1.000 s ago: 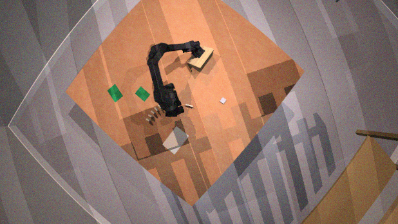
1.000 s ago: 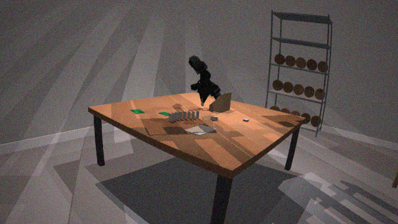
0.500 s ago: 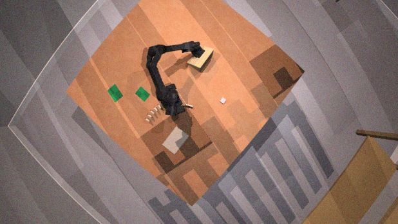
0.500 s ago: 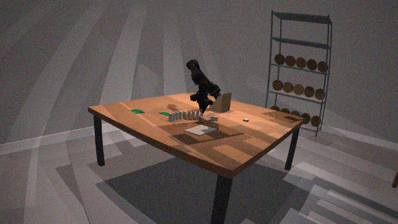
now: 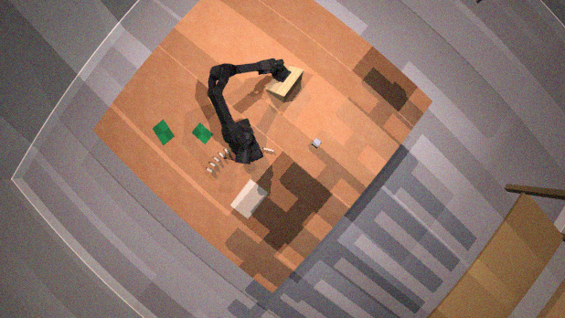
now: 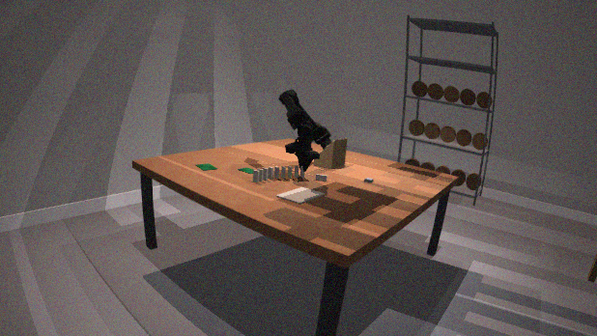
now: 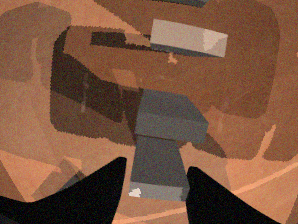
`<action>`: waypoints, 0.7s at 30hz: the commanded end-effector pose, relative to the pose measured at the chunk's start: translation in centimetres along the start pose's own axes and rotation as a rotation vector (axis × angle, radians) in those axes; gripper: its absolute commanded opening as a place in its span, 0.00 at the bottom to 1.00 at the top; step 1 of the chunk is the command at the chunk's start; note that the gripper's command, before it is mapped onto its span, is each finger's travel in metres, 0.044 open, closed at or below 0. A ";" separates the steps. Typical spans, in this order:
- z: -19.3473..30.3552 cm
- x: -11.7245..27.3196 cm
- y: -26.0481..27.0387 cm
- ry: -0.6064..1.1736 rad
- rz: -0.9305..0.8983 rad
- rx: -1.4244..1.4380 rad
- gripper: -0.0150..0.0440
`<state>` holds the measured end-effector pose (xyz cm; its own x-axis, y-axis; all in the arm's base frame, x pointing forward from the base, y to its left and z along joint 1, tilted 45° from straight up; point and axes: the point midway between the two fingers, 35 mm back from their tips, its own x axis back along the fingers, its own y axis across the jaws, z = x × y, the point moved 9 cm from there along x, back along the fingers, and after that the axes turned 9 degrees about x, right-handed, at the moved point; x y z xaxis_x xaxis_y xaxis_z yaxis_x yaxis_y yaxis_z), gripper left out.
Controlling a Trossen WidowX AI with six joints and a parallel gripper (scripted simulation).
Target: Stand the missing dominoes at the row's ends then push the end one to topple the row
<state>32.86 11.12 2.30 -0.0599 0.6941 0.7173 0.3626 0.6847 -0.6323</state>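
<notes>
My fingers [image 5: 248,157] [image 6: 303,170] stood partway open, gripping nothing, around the upright domino [image 6: 302,172] [image 7: 159,162] at the row's end; a sideways brush while withdrawing could have toppled it into its neighbour [image 7: 171,117].

I find no legible text, label, brand, number or sign on any item in my three views.

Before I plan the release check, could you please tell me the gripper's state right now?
Gripper: open, fingers around a domino, with a narrow gap showing on one side.
</notes>
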 end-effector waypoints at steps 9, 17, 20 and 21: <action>0.0 -0.1 0.0 -0.005 0.003 0.004 1.00; -0.5 6.4 0.6 0.000 -0.006 0.004 1.00; -0.2 11.0 0.4 0.003 -0.006 0.002 1.00; -0.1 12.2 0.2 0.003 -0.005 0.002 1.00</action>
<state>33.05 17.05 7.93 -0.0620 0.6932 0.7181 0.3569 0.6873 -0.6326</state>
